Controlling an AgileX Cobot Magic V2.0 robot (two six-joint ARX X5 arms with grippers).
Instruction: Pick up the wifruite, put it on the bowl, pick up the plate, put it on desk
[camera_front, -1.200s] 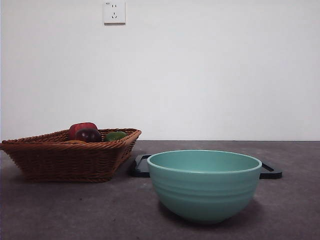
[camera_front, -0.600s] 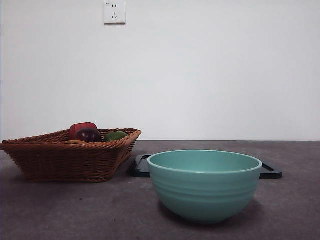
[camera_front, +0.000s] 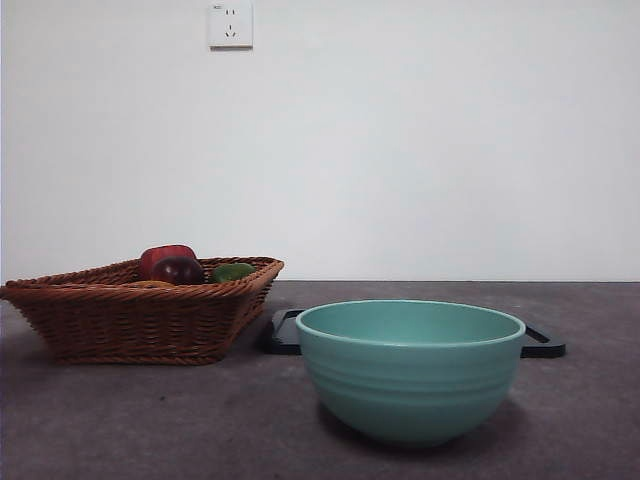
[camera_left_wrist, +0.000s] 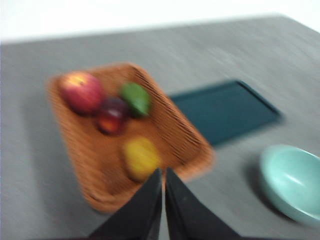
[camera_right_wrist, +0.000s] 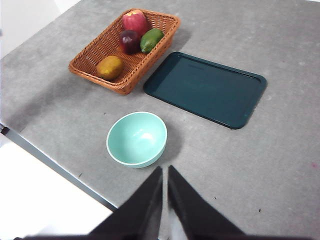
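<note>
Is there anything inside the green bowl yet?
No, it's empty. The right wrist view looks down into the bowl and shows only its bare inside. The orange fruit lies in the basket.

Woven wicker basket (camera_front: 140, 315); smooth ridged bowl (camera_front: 410, 370); mottled matt desk (camera_front: 150, 420).

Orange wifruite (camera_right_wrist: 110, 67) in wicker basket (camera_right_wrist: 95, 60), mint-teal bowl (camera_right_wrist: 136, 138) (empty, upright) on grey desk (camera_right_wrist: 280, 160), dark plate (camera_right_wrist: 205, 88) beside.

A plain white wall (camera_front: 420, 150) fills the upper two thirds of the front view, evenly lit; a white square wall socket (camera_front: 230, 24) sits at upper left. Below runs the flat dark grey mottled counter (camera_front: 600, 400), with a pale floor (camera_right_wrist: 40, 210) past its edge at the right wrist view's lower left
</note>
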